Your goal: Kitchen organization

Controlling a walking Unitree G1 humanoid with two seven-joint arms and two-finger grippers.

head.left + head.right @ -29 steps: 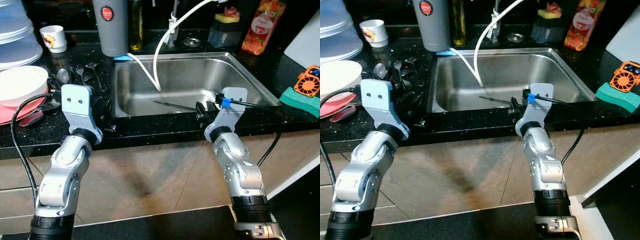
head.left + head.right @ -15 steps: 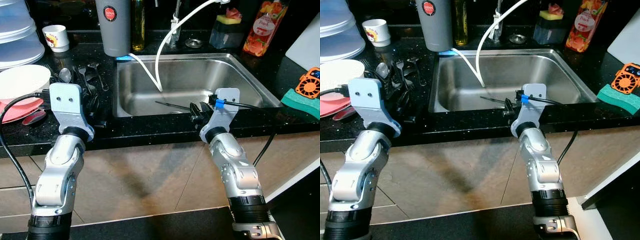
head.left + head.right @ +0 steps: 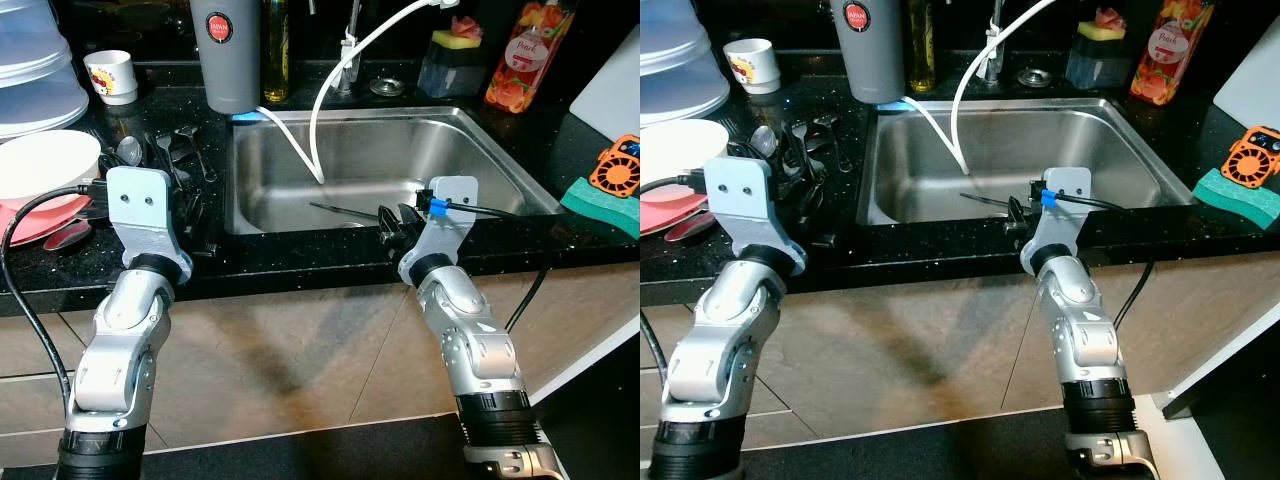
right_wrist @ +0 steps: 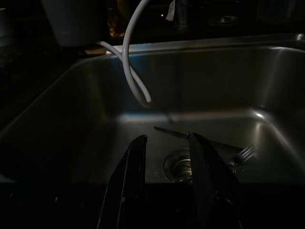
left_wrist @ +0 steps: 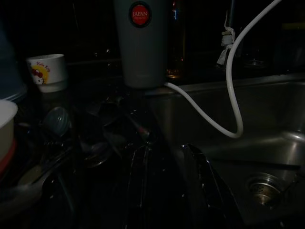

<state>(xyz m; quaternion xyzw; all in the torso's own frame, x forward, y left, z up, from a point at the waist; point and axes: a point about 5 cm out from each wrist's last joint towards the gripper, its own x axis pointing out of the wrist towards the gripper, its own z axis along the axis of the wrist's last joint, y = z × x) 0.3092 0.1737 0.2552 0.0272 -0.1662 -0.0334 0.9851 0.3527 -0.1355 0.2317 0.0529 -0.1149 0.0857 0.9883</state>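
Note:
A steel sink (image 3: 400,160) is set in the black counter, and a fork (image 4: 244,152) lies on its bottom near the drain. Several spoons and forks (image 3: 165,150) lie loose on the counter left of the sink. My right gripper (image 4: 167,138) hovers open over the sink's front rim, pointing at the drain, with nothing between its fingers. My left gripper (image 5: 167,148) is open and empty above the counter's front edge, between the loose cutlery (image 5: 95,143) and the sink.
A white hose (image 3: 315,110) hangs from the tap into the sink. Behind stand a grey tumbler (image 3: 225,50), a small cup (image 3: 108,75), bottles (image 3: 518,50) and a sponge holder (image 3: 450,55). A white bowl (image 3: 45,165) sits far left, a green sponge (image 3: 600,200) far right.
My left arm has drifted slightly along the counter edge, and the view has shifted a little. The fingers and the cutlery stand as before.

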